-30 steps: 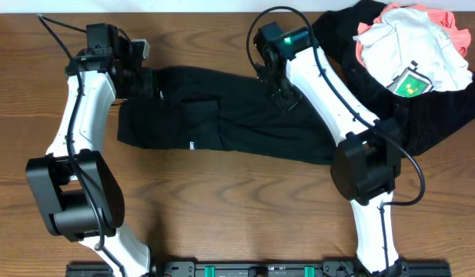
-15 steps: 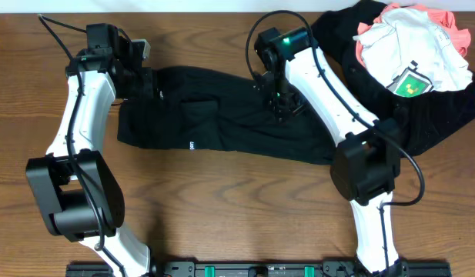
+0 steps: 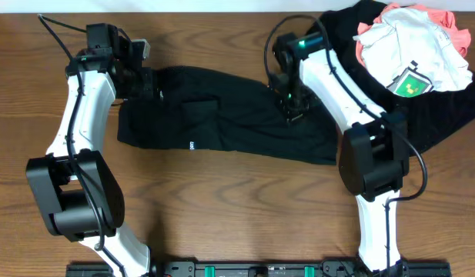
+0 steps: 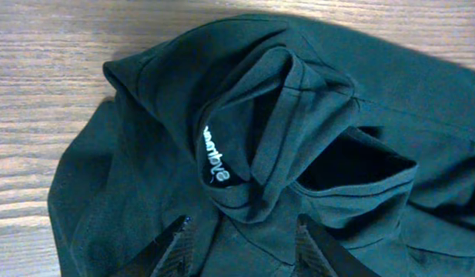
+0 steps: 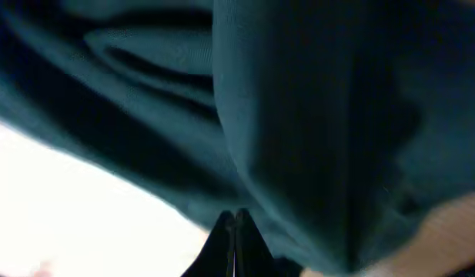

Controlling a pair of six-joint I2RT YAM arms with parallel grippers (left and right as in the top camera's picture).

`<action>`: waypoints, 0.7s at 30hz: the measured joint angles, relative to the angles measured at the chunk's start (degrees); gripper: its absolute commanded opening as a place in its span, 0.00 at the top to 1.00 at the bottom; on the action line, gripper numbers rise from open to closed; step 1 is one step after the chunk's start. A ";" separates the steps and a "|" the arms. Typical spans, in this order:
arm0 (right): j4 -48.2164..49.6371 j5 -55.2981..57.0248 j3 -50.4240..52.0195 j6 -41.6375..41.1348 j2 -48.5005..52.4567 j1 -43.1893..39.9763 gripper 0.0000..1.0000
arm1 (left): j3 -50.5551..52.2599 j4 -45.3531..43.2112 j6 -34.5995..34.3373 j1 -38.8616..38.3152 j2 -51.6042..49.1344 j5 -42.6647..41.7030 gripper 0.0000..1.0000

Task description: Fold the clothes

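On the table (image 3: pixel 222 215): spread shirt (image 3: pixel 222 123) across the middle; heap of garments (image 3: pixel 422 69) at the far right corner, near the shirt's right end.

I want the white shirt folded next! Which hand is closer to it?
Right. The right hand sits on the black shirt, close to the white shirt; the left hand is at the black shirt's far end.

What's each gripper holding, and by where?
Left gripper holds nothing; it is open above the black shirt's collar. Right gripper is shut against the shirt; a pinch cannot be told.
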State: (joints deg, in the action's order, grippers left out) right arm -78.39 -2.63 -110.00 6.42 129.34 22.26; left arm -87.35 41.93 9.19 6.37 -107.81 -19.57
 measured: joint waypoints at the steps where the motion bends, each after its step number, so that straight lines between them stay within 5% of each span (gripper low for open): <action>1: 1.77 0.28 1.36 -0.22 0.00 0.00 0.99 | 0.00 0.00 0.00 0.00 0.00 0.00 0.57; 21: 13.70 20.76 6.67 -11.76 0.00 -5.79 0.99 | 0.00 0.00 -0.02 0.00 0.00 0.00 0.57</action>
State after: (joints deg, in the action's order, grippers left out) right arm -64.69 18.13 -103.33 -5.34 129.34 16.47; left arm -87.35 41.93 9.17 6.37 -107.81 -19.57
